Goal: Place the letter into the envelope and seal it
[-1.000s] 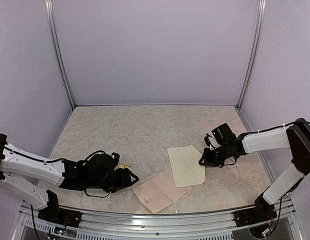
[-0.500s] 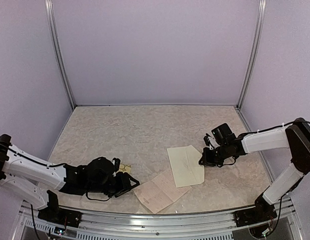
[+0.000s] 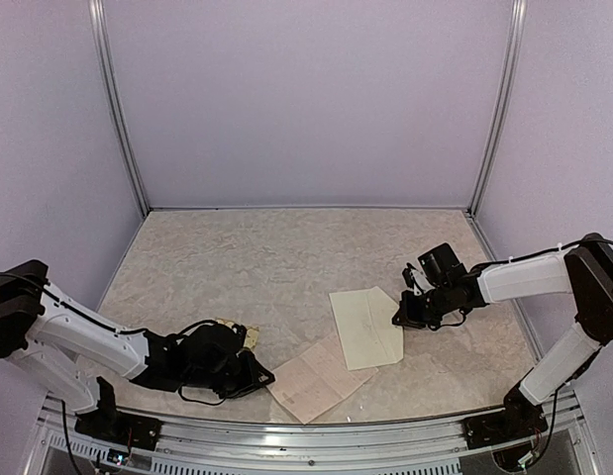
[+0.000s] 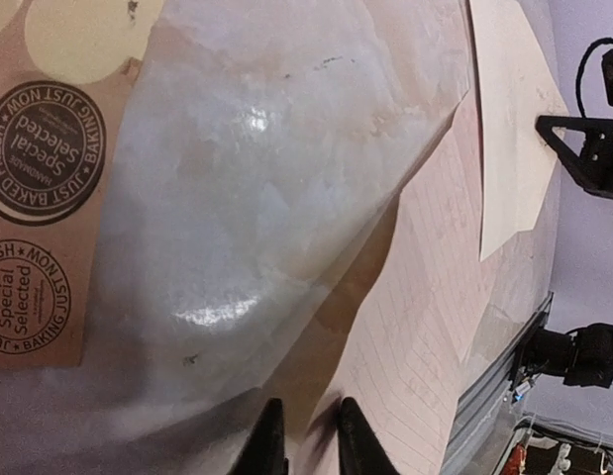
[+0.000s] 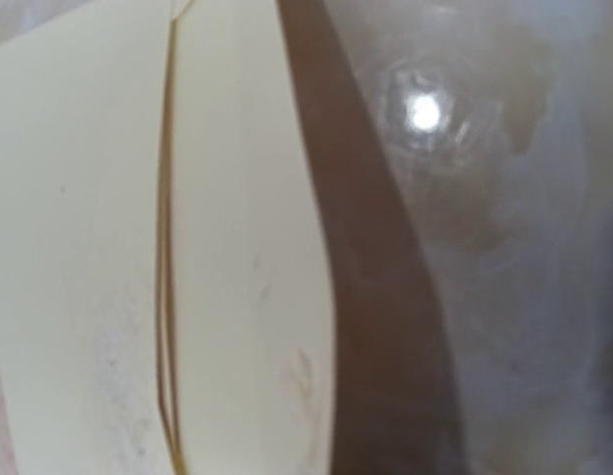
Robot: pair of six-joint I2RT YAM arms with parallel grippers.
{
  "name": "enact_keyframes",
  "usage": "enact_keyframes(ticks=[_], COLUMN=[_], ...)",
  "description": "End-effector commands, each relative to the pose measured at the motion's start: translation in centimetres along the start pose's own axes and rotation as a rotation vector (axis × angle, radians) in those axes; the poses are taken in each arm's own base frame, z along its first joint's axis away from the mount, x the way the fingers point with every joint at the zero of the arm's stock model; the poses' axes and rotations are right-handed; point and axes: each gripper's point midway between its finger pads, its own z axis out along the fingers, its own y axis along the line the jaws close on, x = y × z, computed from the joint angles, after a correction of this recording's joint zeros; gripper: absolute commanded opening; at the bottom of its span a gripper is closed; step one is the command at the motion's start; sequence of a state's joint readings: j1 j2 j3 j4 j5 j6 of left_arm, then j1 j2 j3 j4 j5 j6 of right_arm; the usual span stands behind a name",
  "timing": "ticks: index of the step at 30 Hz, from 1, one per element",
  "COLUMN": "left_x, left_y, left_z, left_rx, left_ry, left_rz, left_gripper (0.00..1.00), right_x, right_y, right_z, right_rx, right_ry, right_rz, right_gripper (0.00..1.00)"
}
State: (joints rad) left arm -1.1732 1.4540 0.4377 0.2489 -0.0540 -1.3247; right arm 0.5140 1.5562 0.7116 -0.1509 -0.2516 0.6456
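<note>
The cream envelope [image 3: 365, 327] lies right of centre, its pointed flap toward my right gripper [image 3: 398, 320]. That gripper is shut on the flap's tip. The right wrist view shows the envelope [image 5: 237, 247] close up, its edge raised over a dark shadow, with no fingers in sight. The pinkish lined letter [image 3: 316, 376] lies in front of the envelope. My left gripper [image 3: 261, 376] is at the letter's left corner. In the left wrist view the left gripper [image 4: 308, 445] is closing on that corner of the letter [image 4: 435, 317], which lifts slightly off the table.
A tan card of round stickers [image 4: 39, 198] lies just behind the left gripper, partly under the arm in the top view [image 3: 249, 336]. The table's metal front rail [image 3: 316, 435] runs close to the letter. Walls enclose the other three sides.
My left gripper slid toward the front and right off the sticker card to the letter's corner and is closing on it. My right gripper closed fully at the envelope's flap tip.
</note>
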Motion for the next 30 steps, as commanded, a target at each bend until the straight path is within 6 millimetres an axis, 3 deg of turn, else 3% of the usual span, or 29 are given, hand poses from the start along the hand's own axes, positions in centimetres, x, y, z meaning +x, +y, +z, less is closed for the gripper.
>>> enact_keyframes(ticks=[1,7,16,19,21,24,26,30], left_x=[-0.6,-3.6,-9.1,-10.4,-11.2,-11.8,-11.9,-12.0], left_y=[-2.1,-3.7,-5.7,-7.5,-8.7,-10.7,-12.1,-15.1], left_z=[0.0,-2.4,-9.3,-11.4,-12.6,-14.2,-15.0,-16.1], left_rx=[0.043,0.018,-0.018,0.023,0.058,0.1,0.123,0.178], left_ry=[-0.031,-0.151,-0.273,-0.293,-0.3,-0.305,-0.299,-0.287], left_rz=[0.021,0.073,0.168,0.244,0.291,0.37,0.429,0.535], left_gripper=[0.03,0.0,0.0,0.0,0.0,0.0,0.0,0.0], right_x=[-1.1,-3.2,-4.1,-4.4,-5.0,-6.1,-6.8,-7.9], right_y=[0.6,0.8,-0.7,-0.9,-0.9,-0.5,0.1,0.8], right_z=[-0.4,-2.2,-1.4,-1.3,-2.0,-3.7,-5.2,-9.0], right_rx=[-0.016,0.03,0.112,0.122,0.134,0.145,0.137,0.147], right_ry=[-0.036,-0.097,-0.092,-0.096,-0.123,-0.179,-0.222,-0.319], right_rz=[0.001,-0.015,-0.02,-0.011,-0.008,-0.022,-0.04,-0.059], right_gripper=[0.0,0.0,0.0,0.0,0.12,0.47,0.64,0.72])
